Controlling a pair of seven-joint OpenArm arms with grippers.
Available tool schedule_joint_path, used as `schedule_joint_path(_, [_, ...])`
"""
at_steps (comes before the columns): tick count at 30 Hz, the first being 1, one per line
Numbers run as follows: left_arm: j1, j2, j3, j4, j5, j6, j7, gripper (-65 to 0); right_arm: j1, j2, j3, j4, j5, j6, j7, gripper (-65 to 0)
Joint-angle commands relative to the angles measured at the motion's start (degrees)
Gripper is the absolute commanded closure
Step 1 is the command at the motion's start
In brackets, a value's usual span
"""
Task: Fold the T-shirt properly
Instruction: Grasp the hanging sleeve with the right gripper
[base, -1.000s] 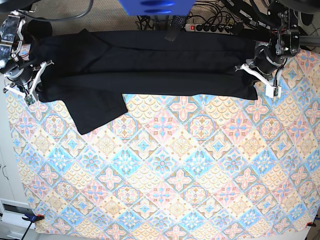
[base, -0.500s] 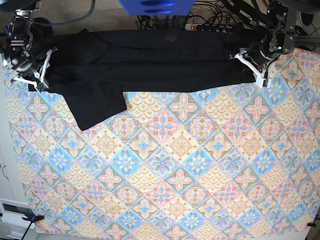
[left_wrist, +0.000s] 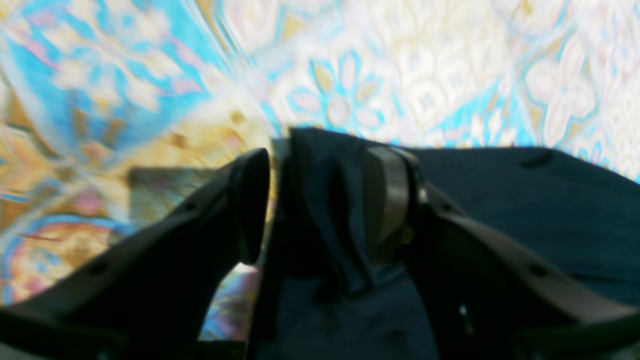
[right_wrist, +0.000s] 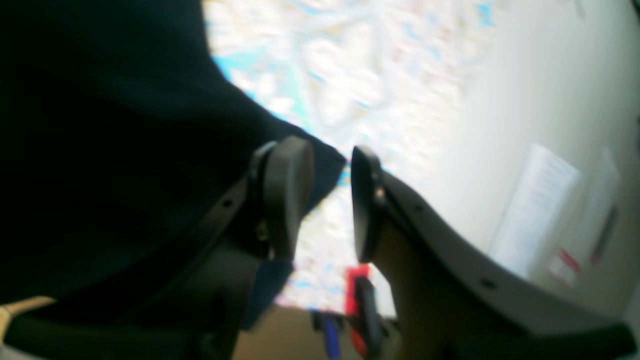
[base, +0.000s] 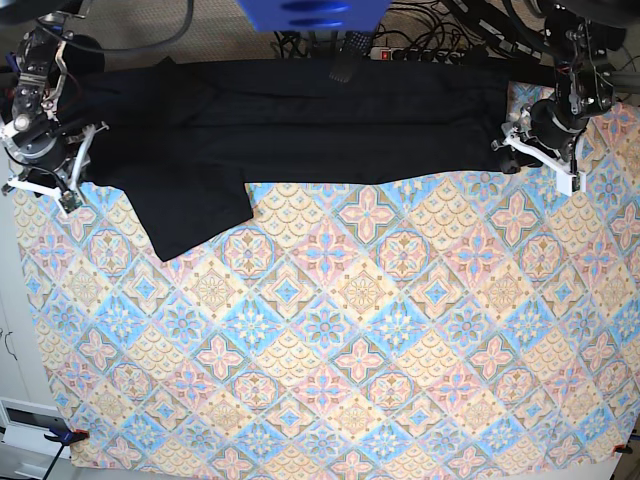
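The black T-shirt (base: 300, 120) lies as a long folded band along the table's far edge, one sleeve (base: 200, 220) sticking out toward the front. My left gripper (base: 538, 158) stands open at the band's right end. In the left wrist view a loose fold of the T-shirt (left_wrist: 500, 200) lies between the spread fingers of that gripper (left_wrist: 320, 200), unpinched. My right gripper (base: 42, 180) is at the band's left end. Its fingers (right_wrist: 327, 195) stand apart with the T-shirt's corner (right_wrist: 100, 150) showing in the gap.
A patterned tablecloth (base: 350, 330) covers the table. A power strip and cables (base: 420, 52) run behind the far edge, beside a blue object (base: 310, 12). A white cabinet (base: 8, 330) stands at the left. A red and blue clamp (right_wrist: 357, 300) shows below the right gripper.
Both grippers moved the shirt's ends slightly toward the far side, then opened and let it go. The left gripper has drawn off to the right, the right gripper slightly forward.
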Motion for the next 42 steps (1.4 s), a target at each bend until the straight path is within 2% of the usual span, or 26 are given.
schedule_joint_path(1, [0.01, -0.8, -0.57, 1.57, -0.46, -0.31, -0.56, -30.5, 2.51, 0.92, -1.41, 0.95, 0.51, -0.45, 1.03, -17.4])
schedule_joint_path(5, [-0.08, -0.8, -0.66, 2.18, -0.46, -0.31, -0.56, -30.5, 8.58, 0.92, -8.18, 0.33, 0.43, -0.45, 0.5, -20.6])
schedule_joint_path(8, [-0.08, -0.8, -0.66, 2.45, -0.46, -0.31, -0.56, -30.4, 12.01, 0.92, -11.96, -2.75, 0.34, -0.45, -3.28, -25.4])
schedule_joint_path(11, [-0.08, -0.71, -0.4, 2.45, -0.46, -0.31, -0.56, -30.2, 16.67, 0.48, -14.6, -7.85, 0.34, -0.45, -4.16, -26.8])
schedule_joint_path(16, [0.01, -0.71, -0.4, 2.45, -0.46, -0.31, -0.56, -30.2, 23.87, -0.23, -16.0, -19.36, 0.51, -0.45, -3.9, -26.8])
schedule_joint_path(21, [0.01, -0.71, -0.31, 2.45, -0.46, -0.31, -0.56, -30.1, 29.06, -0.93, -16.09, -30.35, 0.6, -0.45, -0.56, -27.0])
schedule_joint_path(28, [0.01, -0.71, -0.31, 2.45, -0.46, -0.31, -0.56, -30.1, 32.67, -1.11, -17.85, -41.52, 0.95, -0.45, 3.66, -27.1])
schedule_joint_path(34, [-0.08, -0.71, -0.22, 2.36, -0.46, -0.31, -0.56, -30.0, 34.6, -1.11, -20.75, -47.49, 5.17, -0.45, 5.33, -27.1])
schedule_joint_path(41, [-0.08, -0.71, -0.22, 2.36, -0.46, -0.31, -0.56, -30.0, 34.25, -1.19, -24.62, -49.87, 5.17, -0.45, 7.27, -26.5])
schedule_joint_path(42, [-0.08, -0.71, -0.22, 2.36, -0.46, -0.31, -0.56, -30.0, 34.16, -1.19, -25.5, -49.87, 5.26, -0.45, 7.27, -24.8])
